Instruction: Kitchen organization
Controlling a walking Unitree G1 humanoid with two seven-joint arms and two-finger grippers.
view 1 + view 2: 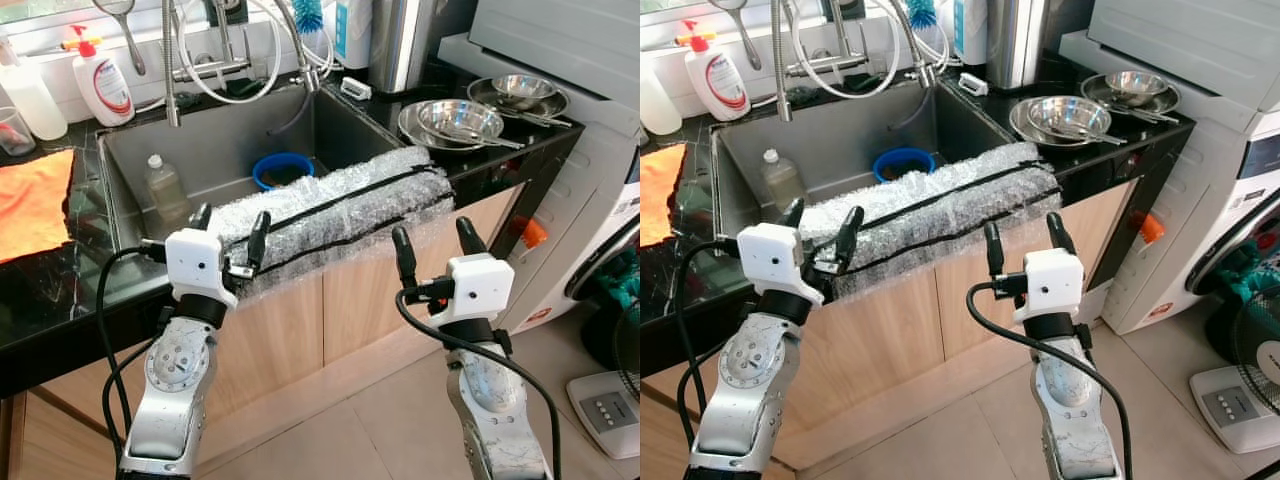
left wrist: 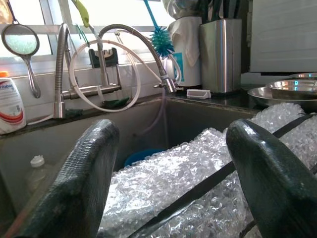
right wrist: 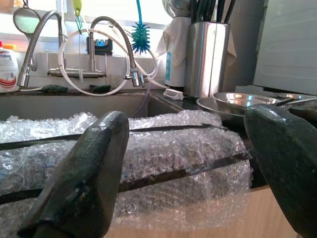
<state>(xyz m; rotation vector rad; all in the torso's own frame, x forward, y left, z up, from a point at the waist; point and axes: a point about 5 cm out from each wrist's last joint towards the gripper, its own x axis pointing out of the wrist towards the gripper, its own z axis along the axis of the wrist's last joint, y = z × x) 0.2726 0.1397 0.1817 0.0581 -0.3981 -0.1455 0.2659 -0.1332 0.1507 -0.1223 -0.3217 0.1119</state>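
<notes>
Bubble-wrap roll (image 1: pixel 330 205) across frame centre, resting on the sink's (image 1: pixel 130 160) front edge, long axis rising from lower left to upper right. Left gripper (image 1: pixel 230 238), fingers spread wide, astride its lower-left end, apparently nearer. Right gripper (image 1: pixel 438 250), equally wide, just below the right end, holding nothing.

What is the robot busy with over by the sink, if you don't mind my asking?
Both arms are raised toward a long bubble-wrapped bundle lying along the front edge of the sink. The left end effector is open, its fingers straddling the bundle's left end. The right end effector is open just in front of the bundle, touching nothing. Nothing is gripped yet.
</notes>
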